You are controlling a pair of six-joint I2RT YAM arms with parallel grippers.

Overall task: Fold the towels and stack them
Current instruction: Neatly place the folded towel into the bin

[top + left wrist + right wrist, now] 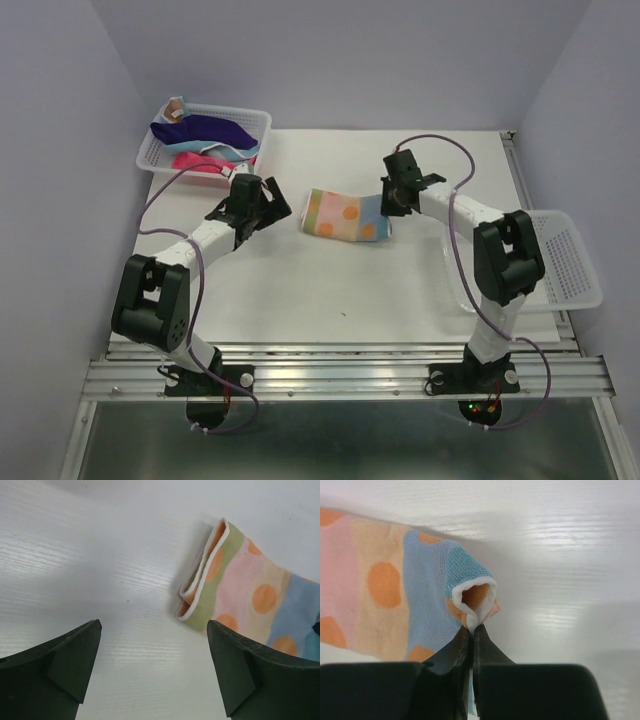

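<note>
A pastel patterned towel (345, 216) with orange dots lies folded near the middle of the white table. My right gripper (473, 629) is shut on its right corner, pinching the white-edged fold (476, 597). My left gripper (152, 650) stands open just left of the towel's folded left edge (200, 575), with bare table between its fingers (75, 660). More towels, a navy-purple one (205, 130) above a pink one (195, 160) and a light blue one (232, 150), lie in a basket at the back left.
A white mesh basket (255, 120) holds the other towels at the back left. A second white mesh basket (570, 260) sits at the table's right edge beside the right arm. Purple walls enclose the table on three sides.
</note>
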